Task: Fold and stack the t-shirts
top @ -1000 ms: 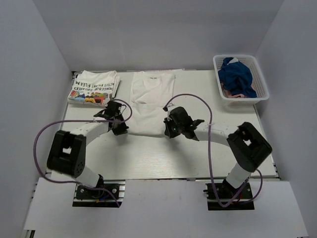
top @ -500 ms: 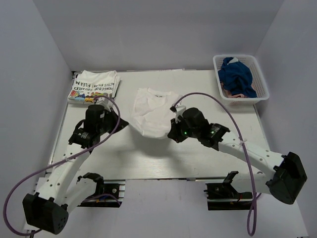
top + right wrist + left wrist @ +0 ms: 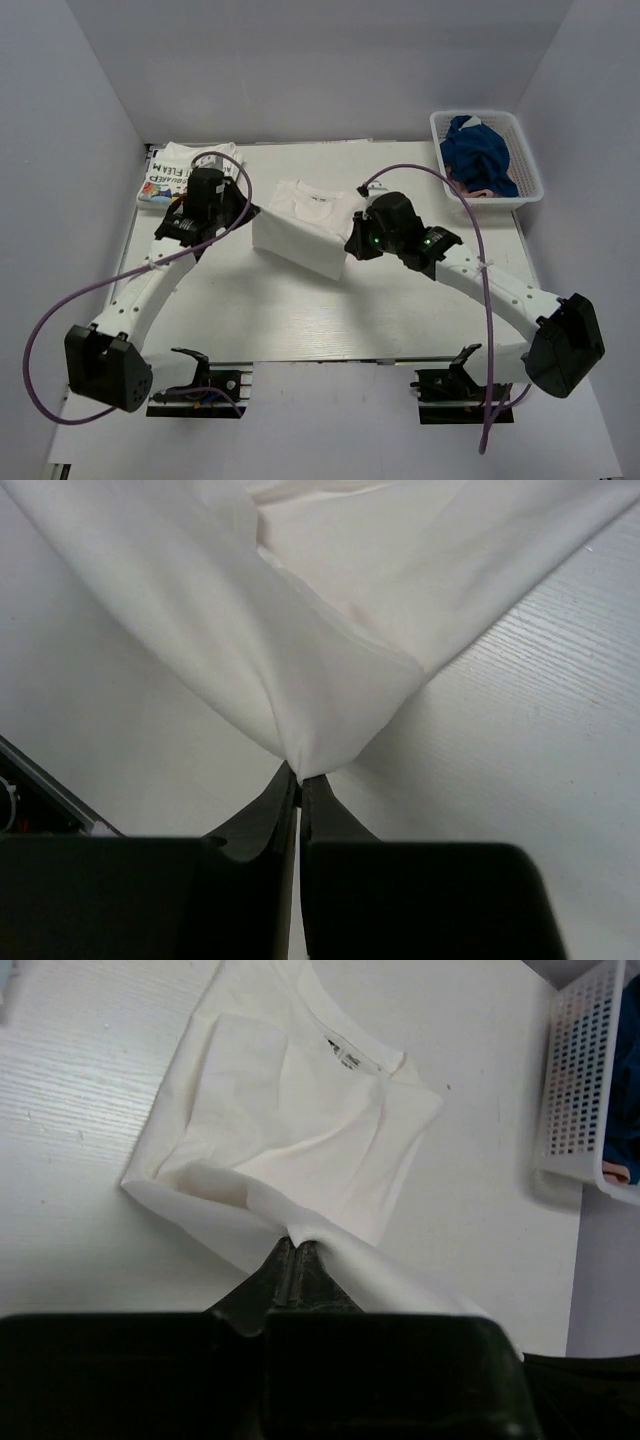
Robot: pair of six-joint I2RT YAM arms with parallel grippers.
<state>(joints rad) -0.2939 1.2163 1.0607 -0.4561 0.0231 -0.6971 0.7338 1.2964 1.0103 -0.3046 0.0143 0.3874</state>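
A plain white t-shirt [image 3: 300, 232] lies mid-table, its lower half lifted off the table in front of the collar end. My left gripper [image 3: 244, 216] is shut on the shirt's left corner; in the left wrist view the fingertips [image 3: 297, 1246] pinch the fabric [image 3: 300, 1130]. My right gripper [image 3: 352, 246] is shut on the right corner, and the cloth [image 3: 330, 670] hangs taut from its tips [image 3: 299, 776]. A folded t-shirt with black lettering [image 3: 168, 172] rests at the back left, partly hidden behind my left arm.
A white mesh basket [image 3: 523, 140] holding a blue garment [image 3: 478, 152] stands at the back right; its wall [image 3: 580, 1080] also shows in the left wrist view. White walls enclose the table on three sides.
Both arms have reached toward the back, carrying the shirt's lower hem up. The shirt, flat and long a second ago, now has its lower end held up off the table.
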